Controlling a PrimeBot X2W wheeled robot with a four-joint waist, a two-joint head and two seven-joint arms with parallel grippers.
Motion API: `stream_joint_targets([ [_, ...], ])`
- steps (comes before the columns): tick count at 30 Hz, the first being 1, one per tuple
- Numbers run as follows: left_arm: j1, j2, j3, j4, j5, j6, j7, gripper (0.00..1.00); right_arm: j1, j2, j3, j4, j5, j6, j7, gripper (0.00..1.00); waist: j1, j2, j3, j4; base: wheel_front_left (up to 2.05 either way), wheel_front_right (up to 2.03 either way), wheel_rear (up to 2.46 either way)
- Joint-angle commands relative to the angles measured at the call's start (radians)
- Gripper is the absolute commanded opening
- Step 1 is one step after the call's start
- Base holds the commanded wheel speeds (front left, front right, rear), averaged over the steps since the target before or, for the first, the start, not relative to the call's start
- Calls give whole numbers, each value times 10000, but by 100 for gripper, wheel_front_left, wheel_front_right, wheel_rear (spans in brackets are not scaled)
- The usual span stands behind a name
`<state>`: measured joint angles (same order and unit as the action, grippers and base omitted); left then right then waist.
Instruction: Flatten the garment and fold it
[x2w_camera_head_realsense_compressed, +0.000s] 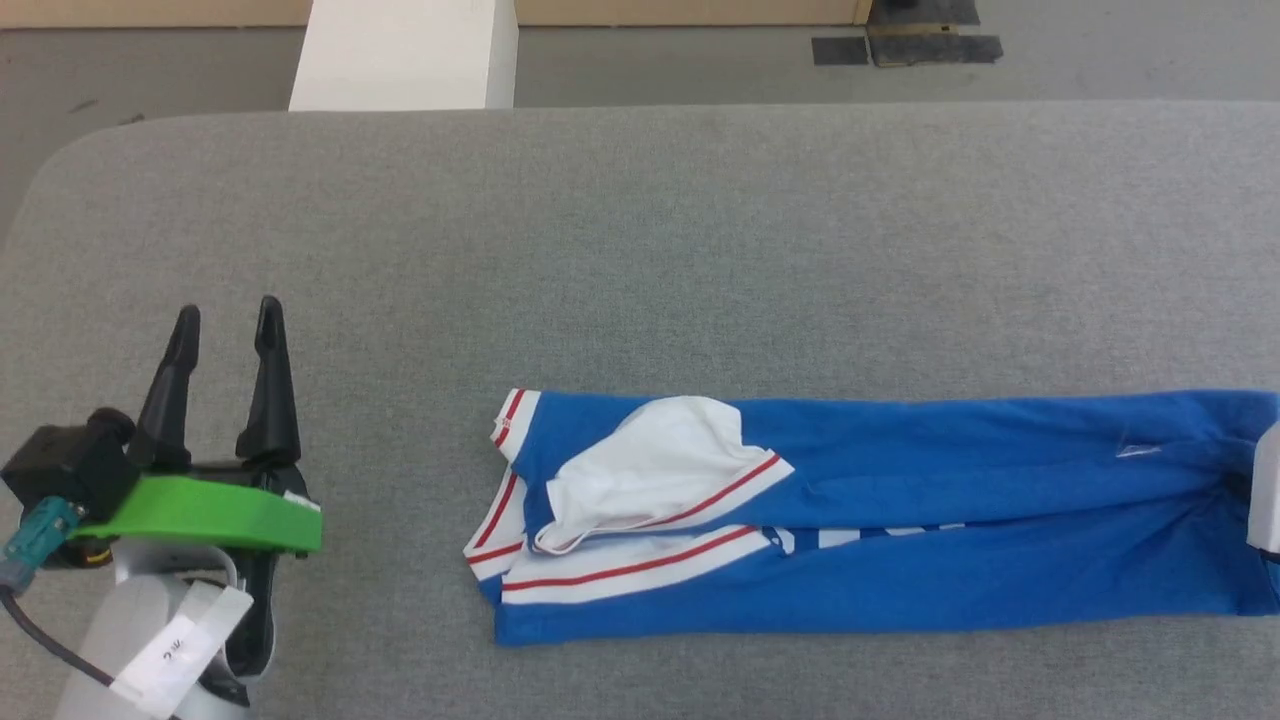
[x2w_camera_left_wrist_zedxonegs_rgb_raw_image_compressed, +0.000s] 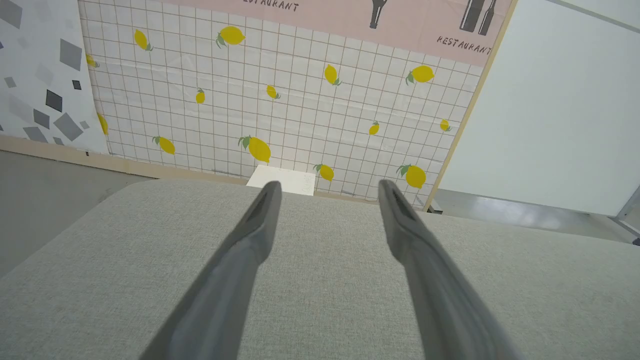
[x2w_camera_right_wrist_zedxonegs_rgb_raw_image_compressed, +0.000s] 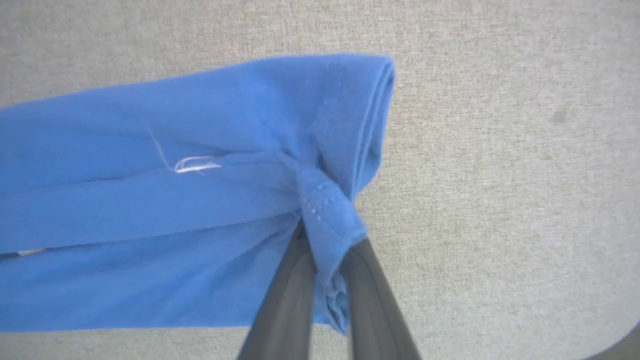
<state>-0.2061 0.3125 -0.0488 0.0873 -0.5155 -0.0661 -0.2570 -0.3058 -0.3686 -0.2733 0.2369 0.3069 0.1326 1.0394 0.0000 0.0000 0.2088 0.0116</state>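
While my right gripper (x2w_camera_right_wrist_zedxonegs_rgb_raw_image_compressed: 329, 246) pinches its hem, the shirt (x2w_camera_right_wrist_zedxonegs_rgb_raw_image_compressed: 150, 125) reads light, limp, quick to bunch. Best hold: hem corners.

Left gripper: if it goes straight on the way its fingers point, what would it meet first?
Probably nothing on the table: the open left gripper points over its bare surface. Past the far edge, the white block lies about in line; depth is unclear.

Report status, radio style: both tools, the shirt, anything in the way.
Left tool open, idle over table, apart from shirt. Right tool shut on shirt's bunched hem end. Shirt lies in long strip, sleeves on top. Nothing blocking seen.
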Motion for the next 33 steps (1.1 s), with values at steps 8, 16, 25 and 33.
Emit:
stream_joint_targets([
  [8, 524, -47, -30, -12, 18, 106, 24, 100, 115, -601, 1283, -1768, 423, -19, 2036, 0, 0, 0, -556, -210, 0, 0, 0],
  [16, 697, -116, -116, -92, -68, 159, 64, 100, -220, -380, 2989, -3412, 1154, -19, 3343, 0, 0, 0, -815, -252, 0, 0, 0],
  [25, 793, -122, -169, -171, -117, 226, 69, 100, -1163, 721, 5194, -3093, 1956, -19, 2738, 0, 0, 0, -901, -197, 0, 0, 0],
  [33, 815, -121, -221, -245, -178, 239, 84, 100, -2138, 1728, 7075, -1773, 2454, -19, 1753, 0, 0, 0, -778, 61, 0, 0, 0],
])
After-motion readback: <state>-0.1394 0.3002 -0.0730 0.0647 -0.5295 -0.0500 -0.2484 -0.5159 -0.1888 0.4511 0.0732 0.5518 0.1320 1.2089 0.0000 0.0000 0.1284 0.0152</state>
